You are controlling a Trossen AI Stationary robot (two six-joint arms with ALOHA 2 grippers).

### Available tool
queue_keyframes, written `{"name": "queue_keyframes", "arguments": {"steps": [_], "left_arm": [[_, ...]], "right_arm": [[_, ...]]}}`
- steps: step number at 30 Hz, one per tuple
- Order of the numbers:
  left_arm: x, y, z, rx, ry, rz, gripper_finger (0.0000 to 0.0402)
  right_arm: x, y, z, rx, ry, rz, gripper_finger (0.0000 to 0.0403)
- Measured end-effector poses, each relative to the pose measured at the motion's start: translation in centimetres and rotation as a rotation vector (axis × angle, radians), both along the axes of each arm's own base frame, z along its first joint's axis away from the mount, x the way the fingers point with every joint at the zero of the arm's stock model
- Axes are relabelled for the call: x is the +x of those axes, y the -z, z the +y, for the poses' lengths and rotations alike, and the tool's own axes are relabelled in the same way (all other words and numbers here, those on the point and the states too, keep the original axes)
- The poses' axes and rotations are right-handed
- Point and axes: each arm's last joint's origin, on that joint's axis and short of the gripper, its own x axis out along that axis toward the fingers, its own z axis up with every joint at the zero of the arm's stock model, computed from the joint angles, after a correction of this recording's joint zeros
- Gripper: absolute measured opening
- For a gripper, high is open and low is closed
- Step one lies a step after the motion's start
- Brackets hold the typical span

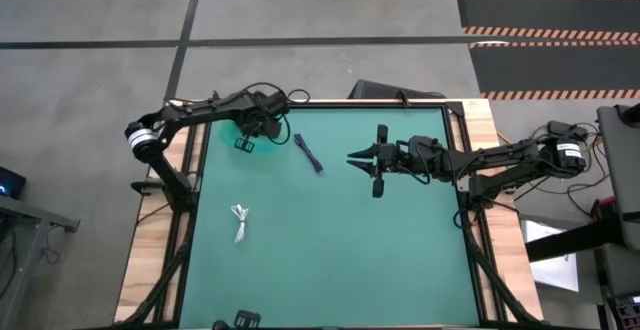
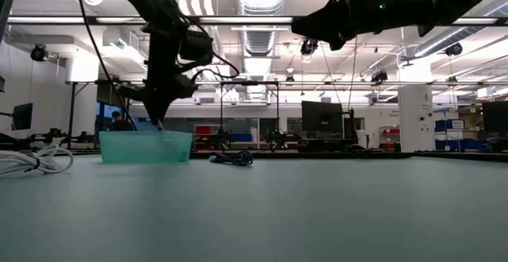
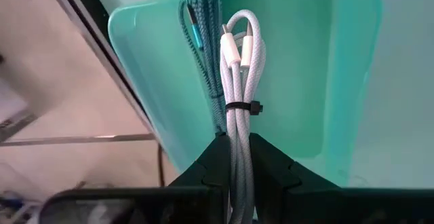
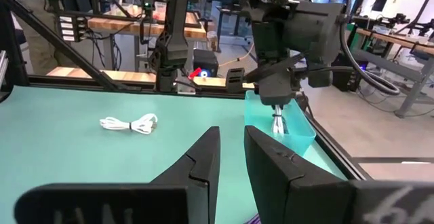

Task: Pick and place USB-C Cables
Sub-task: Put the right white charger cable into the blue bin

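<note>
USB-C Cables are distributed across three locations, referenced to the teal tray (image 1: pixel 232 128) at the far-left corner of the green counter (image 1: pixel 330 260).

1. White cable in claw (image 3: pixel 239 98): the left claw (image 3: pixel 234 157) is clamped on this bundle and holds it vertically over the tray, connectors pointing into the tray. A black tie wraps the bundle just beyond the fingertips (image 3: pixel 215 149).
2. Dark cable in tray (image 3: pixel 203 54): a braided dark cable with a blue connector lies against the tray wall, just beside the held white bundle.
3. Dark cable on counter (image 1: pixel 308 154): lies on the counter near the tray, between the tray and the right claw (image 1: pixel 362 158).
4. Second white cable (image 1: pixel 240 222): lies on the counter well apart from the tray, toward the near edge.

The right claw hovers above the counter middle, well apart from the tray. Its fingers (image 4: pixel 203 157) stand narrowly apart and hold nothing.
</note>
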Motion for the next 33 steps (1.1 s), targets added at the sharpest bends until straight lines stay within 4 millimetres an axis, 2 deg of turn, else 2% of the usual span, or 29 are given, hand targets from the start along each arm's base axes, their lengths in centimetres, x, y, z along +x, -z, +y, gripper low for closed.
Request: {"name": "queue_keyframes", "arguments": {"steps": [11,18,33], "left_arm": [[-0.44,0.41,0.47,-0.045,-0.024,-0.033,0.0021],[-0.55,0.85,0.48,-0.041,-0.025,-0.033,0.0043],[-0.44,0.83,0.59,-0.026,-0.026,-0.036,0.0049]], "right_arm": [[0.0,0.01,0.0,0.001,0.0,0.001,0.0059],[0.0,0.02,0.0,0.002,0.0,0.002,0.0059],[0.0,0.02,0.0,0.001,0.0,0.002,0.0059]]}}
